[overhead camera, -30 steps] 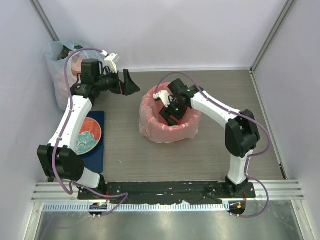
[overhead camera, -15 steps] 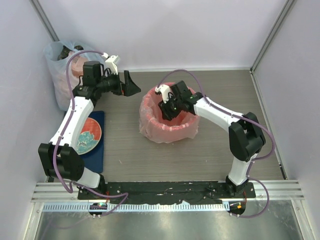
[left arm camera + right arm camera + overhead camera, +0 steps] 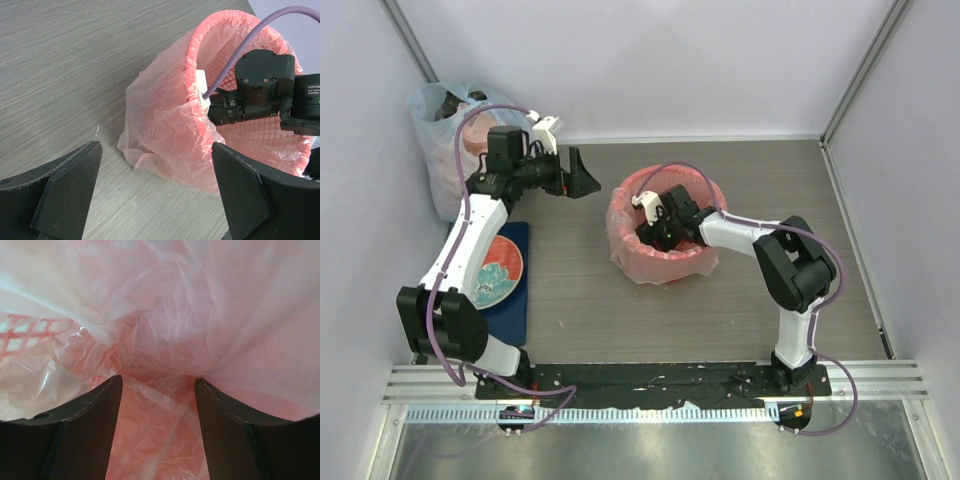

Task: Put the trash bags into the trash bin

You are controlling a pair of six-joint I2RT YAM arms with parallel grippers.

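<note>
**A:** so where's the pink bag (image 3: 658, 268) at?

**B:** it's draped over the red bin (image 3: 191, 65) in the middle of the counter (image 3: 570, 290). It lines the inside, and the loose skirt is bunched down the outside onto the wood.

**A:** and the claws?

**B:** the right claw (image 3: 157, 425) is down inside the bin, fingers spread, with crinkly film right in front of them. The left claw (image 3: 155, 195) hangs over the counter left of the bin, also wide apart and gripping nothing.

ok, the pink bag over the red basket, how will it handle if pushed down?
Likely floppy: the pink bag hangs in crinkled folds over the red basket, pooling on the table. Probably thin and light, since lattice shows through. Under the right claw it may bunch, not hold shape.
</note>
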